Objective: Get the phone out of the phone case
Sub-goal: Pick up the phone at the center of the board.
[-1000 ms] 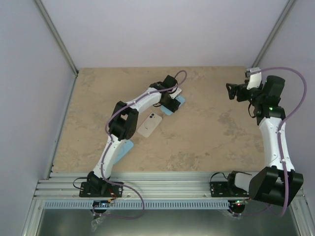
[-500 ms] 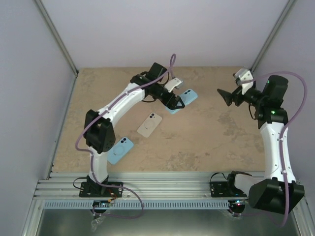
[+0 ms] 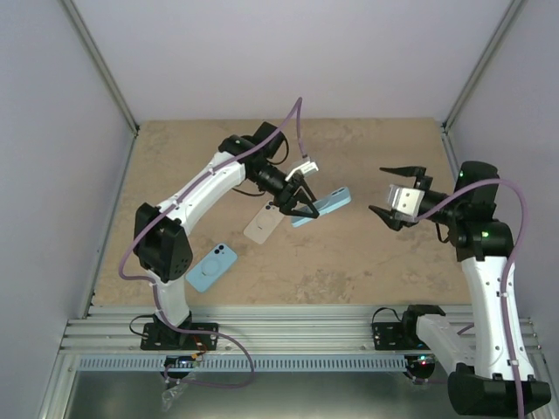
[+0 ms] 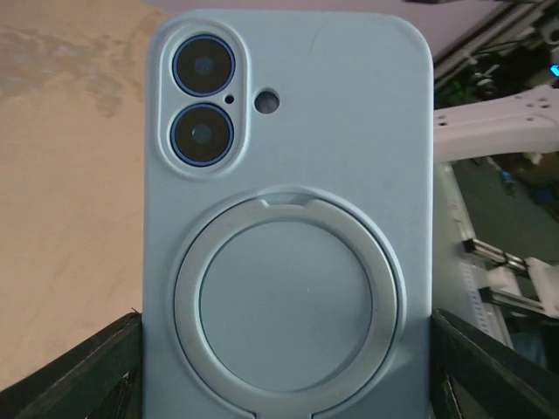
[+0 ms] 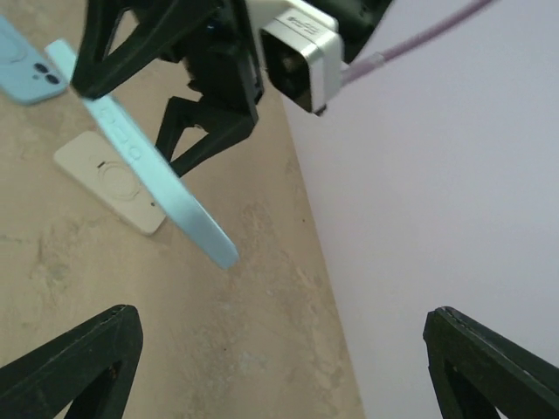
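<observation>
left gripper [image 3: 299,204]: clamped on the lower sides of light blue cased phone [image 4: 288,218], held clear above table [image 3: 376,262], ringed back to wrist camera
right gripper [image 3: 376,190]: fingers spread wide, empty, facing the phone, apart from it
on table: beige phone [image 3: 265,223]; second blue cased phone [image 3: 212,267] nearer the bases

I've got the phone case [image 3: 325,204] in sight: pale blue, matte back, rounded corners, with the phone [image 4: 203,133] still seated inside. The left wrist view shows the back face-on. Two dark lenses [image 4: 203,66] sit stacked in an oval cutout at upper left, with a small round hole beside them and a big flat ring [image 4: 288,301] below. The case is off the table, mid-scene, pinched at one end by the left gripper [image 3: 295,202], free end pointing right. From the right wrist view I see only its thin edge, running diagonally.
</observation>
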